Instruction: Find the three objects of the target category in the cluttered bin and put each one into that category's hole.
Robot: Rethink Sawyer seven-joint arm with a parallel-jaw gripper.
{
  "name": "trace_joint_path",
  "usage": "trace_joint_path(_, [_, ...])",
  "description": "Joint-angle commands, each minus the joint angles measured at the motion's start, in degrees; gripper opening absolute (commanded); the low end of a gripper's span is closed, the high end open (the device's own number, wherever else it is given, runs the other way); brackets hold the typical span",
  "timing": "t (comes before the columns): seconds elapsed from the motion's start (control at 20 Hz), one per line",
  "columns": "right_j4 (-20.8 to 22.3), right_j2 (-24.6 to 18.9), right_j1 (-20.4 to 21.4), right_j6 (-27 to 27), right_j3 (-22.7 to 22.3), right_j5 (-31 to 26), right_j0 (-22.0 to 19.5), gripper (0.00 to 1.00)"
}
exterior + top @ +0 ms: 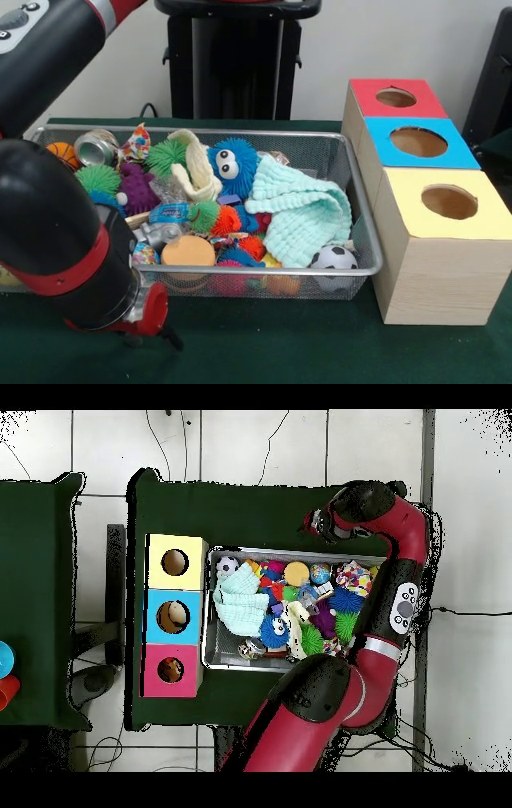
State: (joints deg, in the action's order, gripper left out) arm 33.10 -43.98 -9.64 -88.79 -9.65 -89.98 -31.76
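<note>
The silver mesh bin (240, 134) is full of toys. A mint-green waffle cloth (300, 212) lies on top at its right side. A cream cloth (196, 172) is folded near the middle back. A polka-dot cloth (136, 144) pokes up at the back left. The yellow box's round hole (449, 202) is right of the bin. My gripper (160, 330) hangs low outside the bin's near left corner, over the green table. Overhead, the gripper (318, 522) is past the bin (212, 646), the soccer ball nearest the yellow hole (175, 562).
A blue box (418, 142) and a red box (396, 98) stand behind the yellow one. The bin also holds spiky rubber balls, a can (96, 146), a small soccer ball (334, 258) and a blue furry toy (232, 164). My arm covers the bin's left end.
</note>
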Motion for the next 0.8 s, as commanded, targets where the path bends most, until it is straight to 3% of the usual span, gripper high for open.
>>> trace_joint_path(0.05, [21.9, -15.0, -12.6, 15.9, 0.9, 13.7, -3.0, 1.00])
trace_joint_path(0.2, [27.2, -21.1, -13.3, 18.0, 1.2, 12.9, -4.3, 1.00])
trace_joint_path(0.45, [33.7, -26.3, -12.9, 17.4, 1.2, 10.2, -5.3, 1.00])
trace_joint_path(0.65, [35.7, -27.3, -11.7, 18.2, 0.5, 6.6, -6.0, 1.00])
trace_joint_path(0.8, [34.9, -25.3, -9.9, 17.9, -0.7, 3.2, -6.2, 1.00])
